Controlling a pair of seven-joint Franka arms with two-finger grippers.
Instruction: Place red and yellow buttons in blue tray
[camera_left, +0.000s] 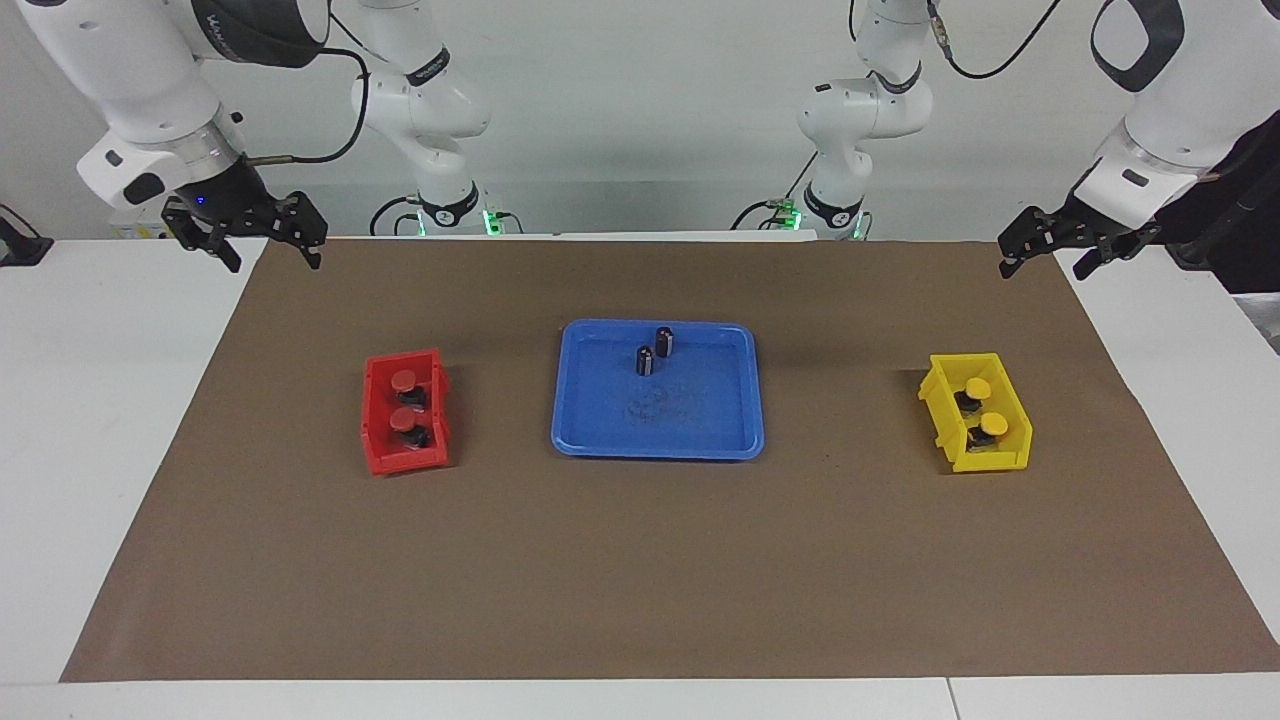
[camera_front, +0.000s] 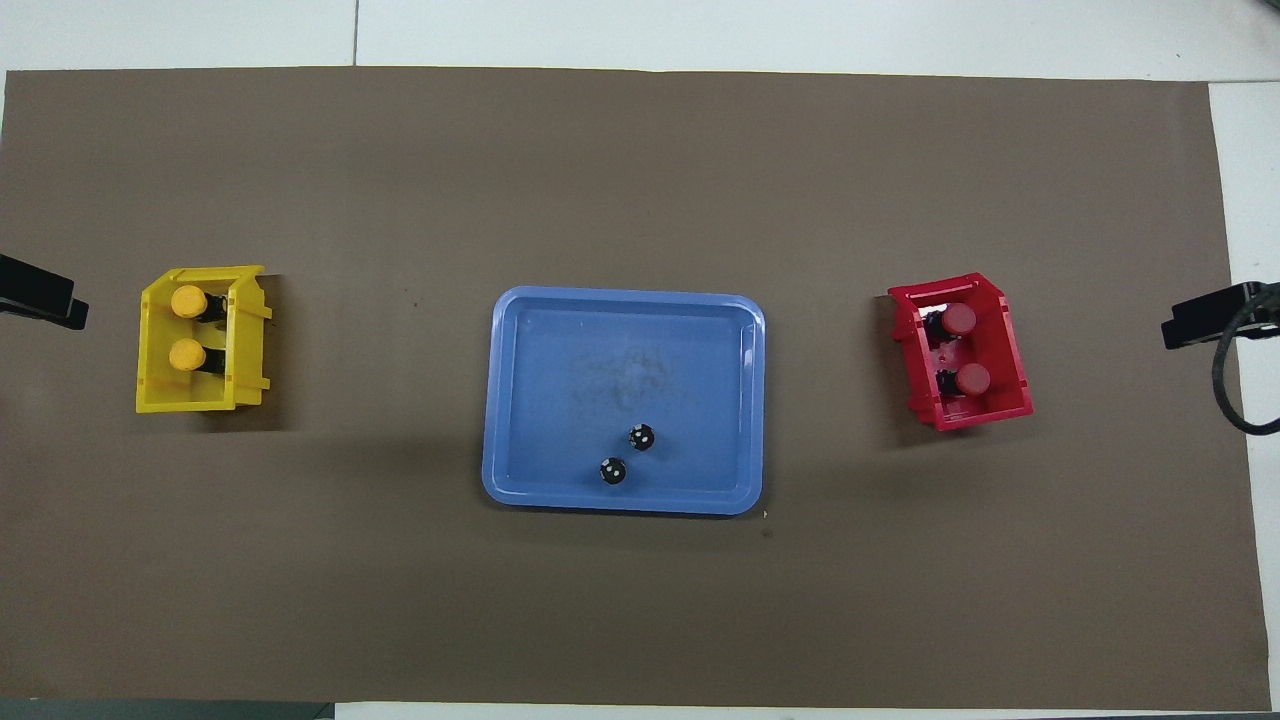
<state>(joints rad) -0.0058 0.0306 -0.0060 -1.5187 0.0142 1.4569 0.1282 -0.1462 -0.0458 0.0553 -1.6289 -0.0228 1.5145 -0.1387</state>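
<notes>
No text is legible — the arm markings cannot be made out.

**Table and what lies on it**

White table (camera_left: 90, 420), covered across most of its top by a brown mat (camera_left: 640, 560); bare white strips at both frame edges and along the bottom of the facing view. Directly on the mat, in one row across mid-frame of that view: red bin (camera_left: 378, 440) at centre left, blue tray (camera_left: 700, 420) at centre, yellow bin (camera_left: 945, 420) at centre right. All three stand well apart.
</notes>
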